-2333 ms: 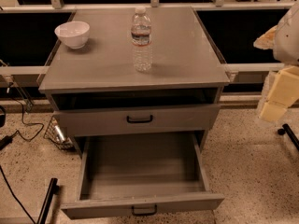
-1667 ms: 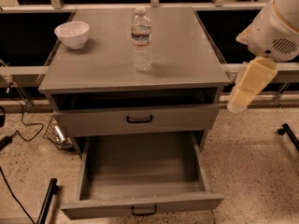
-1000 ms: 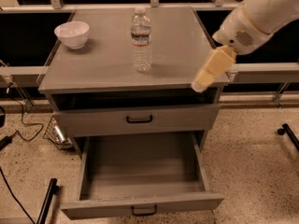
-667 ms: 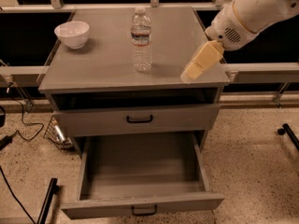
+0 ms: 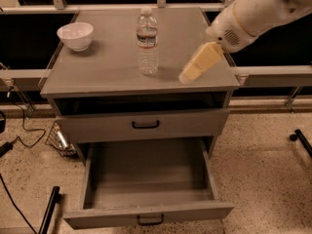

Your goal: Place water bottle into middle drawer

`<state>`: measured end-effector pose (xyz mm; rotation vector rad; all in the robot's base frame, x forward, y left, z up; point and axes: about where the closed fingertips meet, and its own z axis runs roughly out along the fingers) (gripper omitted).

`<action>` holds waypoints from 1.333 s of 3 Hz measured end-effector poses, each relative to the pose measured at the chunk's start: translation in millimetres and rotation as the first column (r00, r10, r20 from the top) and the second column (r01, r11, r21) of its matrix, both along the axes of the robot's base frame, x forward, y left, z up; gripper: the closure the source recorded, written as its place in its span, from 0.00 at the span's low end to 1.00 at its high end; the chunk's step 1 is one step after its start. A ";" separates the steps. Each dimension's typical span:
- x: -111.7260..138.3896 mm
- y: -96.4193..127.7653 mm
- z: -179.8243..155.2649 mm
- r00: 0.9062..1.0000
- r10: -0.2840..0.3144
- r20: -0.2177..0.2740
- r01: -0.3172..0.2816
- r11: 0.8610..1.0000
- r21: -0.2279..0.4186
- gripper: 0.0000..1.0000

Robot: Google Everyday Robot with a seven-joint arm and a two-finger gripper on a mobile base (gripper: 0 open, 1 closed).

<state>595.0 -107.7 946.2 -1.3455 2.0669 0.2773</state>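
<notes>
Approach: cream gripper [image 5: 187,76], empty, gape can't tell, 3 o'clock of clear ribbed water bottle [image 5: 146,43]. Nxt: grasp, lower into grey middle drawer [image 5: 195,212].

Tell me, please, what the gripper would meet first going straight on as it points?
Probably the cabinet top, right of the water bottle; the gripper points down-left above it, though depth is unclear.

Warm, moderate light falls from above onto the grey cabinet top [image 5: 97,67], which is evenly lit with no hard glare. The white bowl [image 5: 75,35] and the pale gripper [image 5: 187,75], hanging over the top's right part to the right of the water bottle [image 5: 147,40], are brightest. The recess under the top and the background are near black. The open middle drawer [image 5: 146,213] darkens toward its back.
</notes>
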 end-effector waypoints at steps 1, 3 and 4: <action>32.7 23.3 -1.0 0.998 -0.001 0.057 -0.002 0.998 0.057 0.00; 126.6 61.1 -3.7 0.990 -0.076 0.115 0.053 0.980 0.191 0.00; 154.5 79.8 -6.6 0.991 -0.080 0.109 0.052 0.971 0.234 0.00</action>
